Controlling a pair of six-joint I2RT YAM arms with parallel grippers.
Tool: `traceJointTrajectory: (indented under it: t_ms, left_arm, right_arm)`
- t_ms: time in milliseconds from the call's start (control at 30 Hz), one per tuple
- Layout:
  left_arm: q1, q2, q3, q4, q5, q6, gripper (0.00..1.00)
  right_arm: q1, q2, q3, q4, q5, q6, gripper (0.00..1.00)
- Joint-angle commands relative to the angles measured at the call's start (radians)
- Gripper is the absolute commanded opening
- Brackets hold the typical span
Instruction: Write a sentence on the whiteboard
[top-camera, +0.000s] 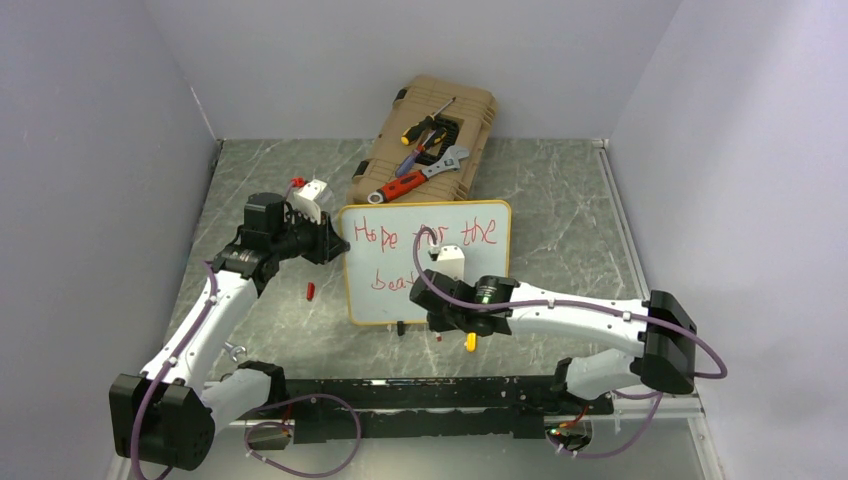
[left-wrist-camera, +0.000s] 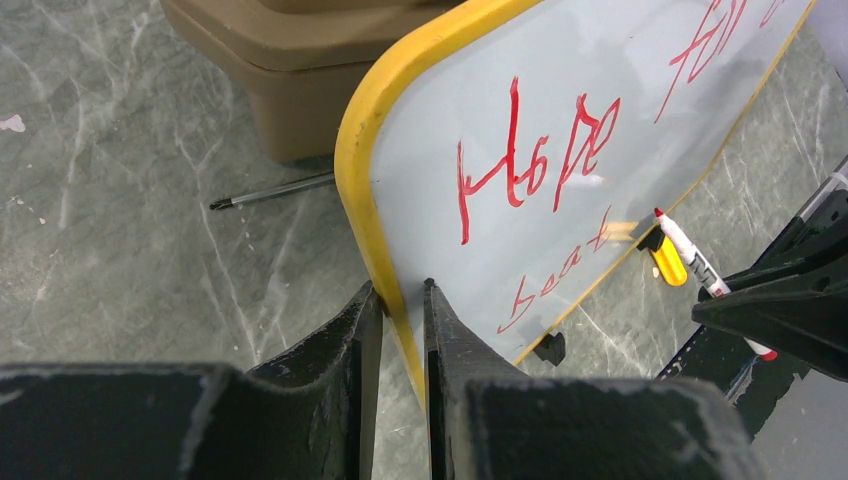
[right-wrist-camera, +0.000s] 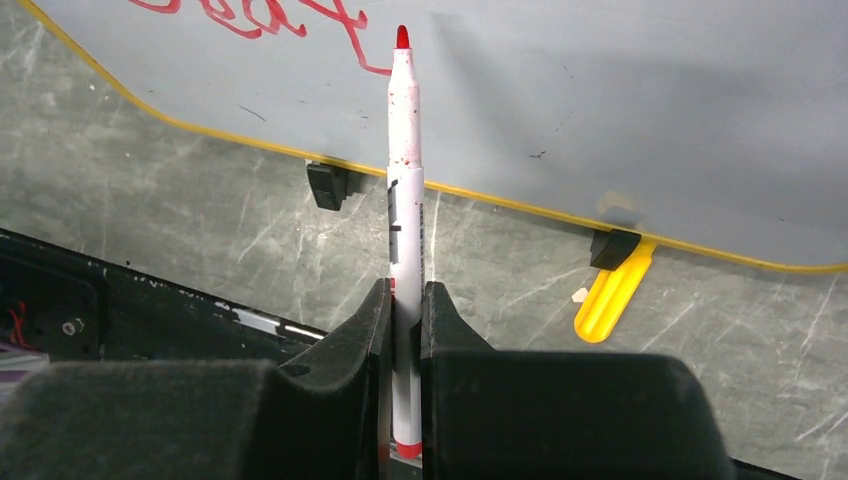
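The whiteboard (top-camera: 470, 275) stands tilted on the table, with a yellow frame and small black feet. The sentence (top-camera: 430, 235) is in red marker, "Hope for the" above "best". My left gripper (top-camera: 337, 246) is shut on the board's left edge; in the left wrist view the yellow frame sits between the left gripper's (left-wrist-camera: 400, 290) fingers. My right gripper (right-wrist-camera: 405, 290) is shut on a white marker (right-wrist-camera: 404, 160) with a red tip. The tip points at the whiteboard (right-wrist-camera: 620, 100), just right of the last letter of "best" (right-wrist-camera: 260, 20). Whether it touches the surface I cannot tell.
A tan tool case (top-camera: 475, 110) lies behind the board with screwdrivers and a red-handled wrench (top-camera: 410, 182) on it. A red cap (top-camera: 310, 291) lies left of the board. A yellow piece (right-wrist-camera: 612, 295) lies by the board's foot. Grey walls enclose the table.
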Motion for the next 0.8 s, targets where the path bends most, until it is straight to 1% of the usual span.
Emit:
traceJointTrajectory:
  t_ms: [0, 167, 433, 767]
  left_arm:
    - [-0.023, -0.002, 0.022, -0.011, 0.053, 0.013, 0.00]
    - [-0.023, 0.000, 0.022, -0.012, 0.051, 0.014, 0.00]
    - [-0.023, 0.003, 0.022, -0.012, 0.052, 0.015, 0.00]
    - [-0.023, 0.004, 0.023, -0.012, 0.053, 0.012, 0.00]
  right_arm:
    - [0.004, -0.005, -0.034, -0.006, 0.015, 0.025, 0.00]
    - [0.005, 0.005, -0.067, 0.018, -0.008, 0.042, 0.00]
    - [-0.005, 0.050, -0.065, 0.025, -0.033, 0.032, 0.00]
    - [-0.007, 0.031, -0.057, 0.011, -0.005, 0.028, 0.00]
